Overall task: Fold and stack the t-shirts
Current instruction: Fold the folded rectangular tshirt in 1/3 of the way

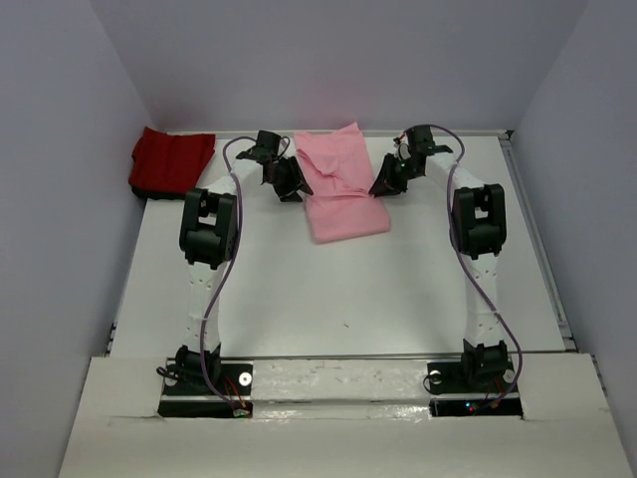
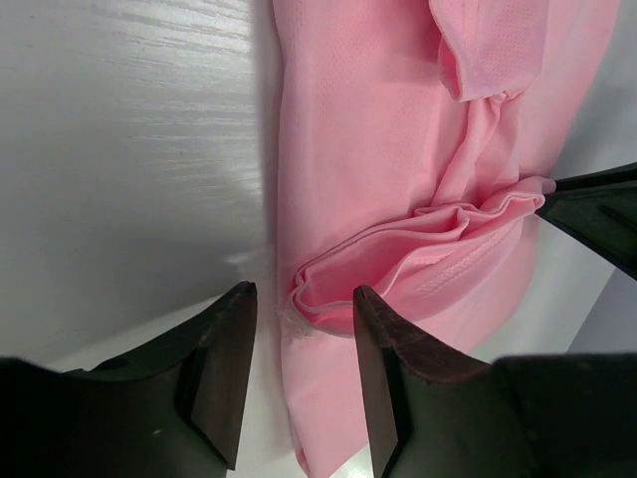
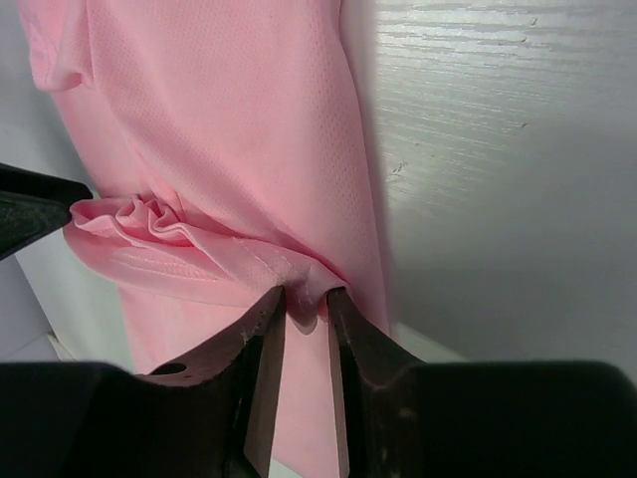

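Pink shirt [image 1: 343, 184], thin and limp, lies upper centre of the top view, w/ a bunched ridge across it. Left fingers [image 2: 224, 358] stand well open, ridge end between them, unpinched. Right fingers [image 3: 254, 368] stand only a little apart around the other end; grip seems loose. Take it by ridge ends, both layers. Red shirt [image 1: 171, 161]: upper left. Bare surface [image 1: 348, 299] lower in frame gives room.

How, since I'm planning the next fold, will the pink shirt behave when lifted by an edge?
Likely floppy: the pink shirt bunches into a soft ridge across its middle, so it should sag from any lifted edge. Probably light: its weave looks thin. Pushed, it would likely wrinkle rather than slide whole on the table.
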Robot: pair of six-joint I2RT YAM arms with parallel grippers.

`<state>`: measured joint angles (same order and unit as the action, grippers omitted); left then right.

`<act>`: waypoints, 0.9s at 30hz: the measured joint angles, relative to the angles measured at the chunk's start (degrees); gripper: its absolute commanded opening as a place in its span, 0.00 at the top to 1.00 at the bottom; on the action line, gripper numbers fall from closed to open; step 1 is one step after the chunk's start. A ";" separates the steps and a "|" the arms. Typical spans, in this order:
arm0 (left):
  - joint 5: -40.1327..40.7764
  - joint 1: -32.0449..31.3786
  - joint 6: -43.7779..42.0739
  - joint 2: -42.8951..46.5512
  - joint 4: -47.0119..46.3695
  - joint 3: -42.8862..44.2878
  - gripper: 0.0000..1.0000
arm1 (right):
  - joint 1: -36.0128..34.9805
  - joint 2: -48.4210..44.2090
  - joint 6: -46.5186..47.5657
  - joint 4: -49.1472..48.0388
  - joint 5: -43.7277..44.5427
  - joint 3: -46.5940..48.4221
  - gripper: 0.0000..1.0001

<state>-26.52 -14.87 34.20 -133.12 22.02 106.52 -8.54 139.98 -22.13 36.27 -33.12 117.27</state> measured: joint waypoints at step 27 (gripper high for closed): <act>1.90 1.90 -1.38 3.89 -4.85 -1.92 0.37 | 0.00 -2.58 1.55 -1.70 1.86 0.04 0.34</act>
<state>-24.62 -12.97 32.82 -129.23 17.17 104.60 -8.54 137.40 -20.58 34.57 -31.27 117.32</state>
